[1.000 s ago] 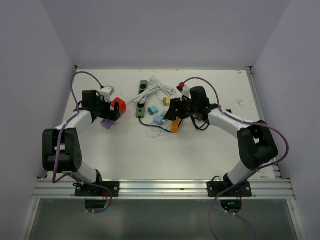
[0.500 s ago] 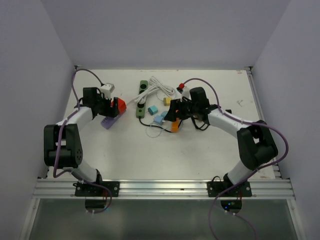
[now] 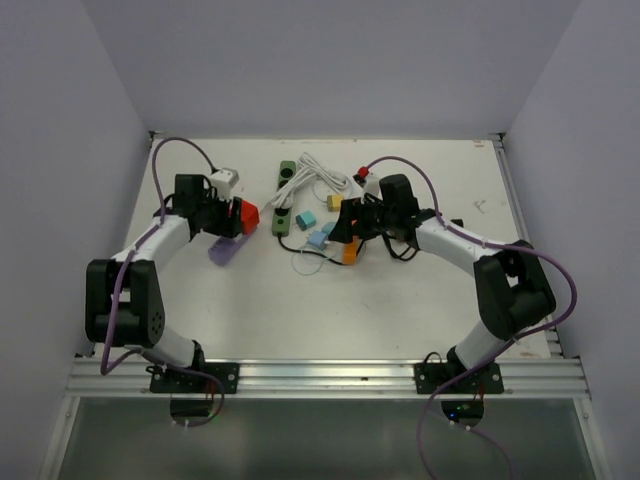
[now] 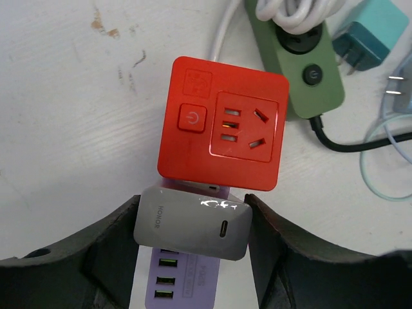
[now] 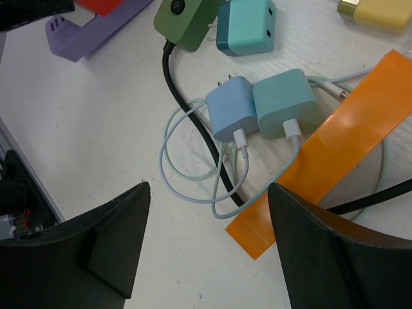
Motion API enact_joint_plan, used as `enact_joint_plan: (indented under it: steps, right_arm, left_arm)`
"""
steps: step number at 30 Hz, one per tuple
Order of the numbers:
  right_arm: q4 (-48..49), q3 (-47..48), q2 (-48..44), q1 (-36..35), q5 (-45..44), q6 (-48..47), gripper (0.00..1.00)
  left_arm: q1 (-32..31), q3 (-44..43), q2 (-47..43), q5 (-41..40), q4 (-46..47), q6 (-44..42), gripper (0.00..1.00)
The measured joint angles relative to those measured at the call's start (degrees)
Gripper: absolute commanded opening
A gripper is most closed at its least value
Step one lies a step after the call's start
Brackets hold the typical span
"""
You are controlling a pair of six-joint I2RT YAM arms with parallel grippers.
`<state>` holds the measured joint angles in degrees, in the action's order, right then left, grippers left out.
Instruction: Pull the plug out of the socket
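A dark-green power strip [image 3: 284, 197] [image 4: 302, 71] lies mid-table with a black cord. A white plug [image 4: 290, 16] with a coiled white cord [image 3: 320, 175] sits on it. My left gripper [image 3: 235, 215] [image 4: 193, 201] is well to the left of it. Its fingers press both sides of a grey charger [image 4: 193, 222] that sits over a lavender strip [image 4: 177, 283] [image 3: 222, 250]. A red cube socket [image 4: 222, 125] lies just beyond the charger. My right gripper [image 3: 340, 225] [image 5: 207, 193] hangs open over loose cables, right of the green strip's near end [image 5: 183, 19].
An orange strip [image 5: 347, 135] [image 3: 350, 250] lies under the right gripper's far finger. Teal chargers [image 5: 244, 29] [image 5: 286, 106], a light-blue charger [image 5: 230, 116] and a yellow block [image 5: 376, 13] lie round it. Thin looping cables [image 5: 193, 187] cross the table there. Walls close in on three sides.
The left gripper's jaws have closed in on the grey charger. That arm shifted slightly right, and the red cube and lavender strip shifted with it. The right arm has not moved.
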<state>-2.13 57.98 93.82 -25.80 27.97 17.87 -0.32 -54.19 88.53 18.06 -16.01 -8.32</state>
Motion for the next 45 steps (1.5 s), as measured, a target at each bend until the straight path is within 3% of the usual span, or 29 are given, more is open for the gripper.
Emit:
enact_joint_plan:
  steps: [11, 20, 25, 27, 30, 36, 40, 45]
  right_arm:
    - [-0.37, 0.0, 0.0, 0.0, -0.31, -0.04, 0.77]
    - [-0.5, 0.0, 0.0, 0.0, -0.44, -0.2, 0.77]
    - [-0.5, 0.0, 0.0, 0.0, -0.46, -0.22, 0.77]
    - [-0.5, 0.0, 0.0, 0.0, -0.46, -0.2, 0.77]
    - [-0.48, 0.0, 0.0, 0.0, -0.44, -0.2, 0.77]
    - [-0.42, 0.0, 0.52, 0.0, -0.44, -0.2, 0.77]
    - [-0.61, 0.0, 1.81, 0.0, -0.39, -0.2, 0.77]
    - [-0.7, -0.02, 1.9, 0.0, -0.39, -0.22, 0.77]
  left_arm:
    - [-6.25, 3.96, -5.77, 0.48, -1.01, 4.87, 0.44]
    - [-10.4, 4.57, -9.05, -4.31, -2.14, 6.32, 0.42]
    - [-10.32, 4.42, -14.45, -8.92, -3.13, 6.58, 0.46]
    - [-9.81, 3.98, -16.76, -10.8, -3.06, 6.8, 0.56]
    - [-6.71, 2.08, -17.57, -12.9, -2.45, 7.15, 0.58]
    - [3.41, -6.1, -4.76, -14.12, -2.49, 7.17, 0.54]
    - [5.22, -13.29, 5.68, -14.27, -3.32, 6.62, 0.54]
    - [5.55, -18.71, 12.7, -13.81, -5.22, 5.7, 0.55]
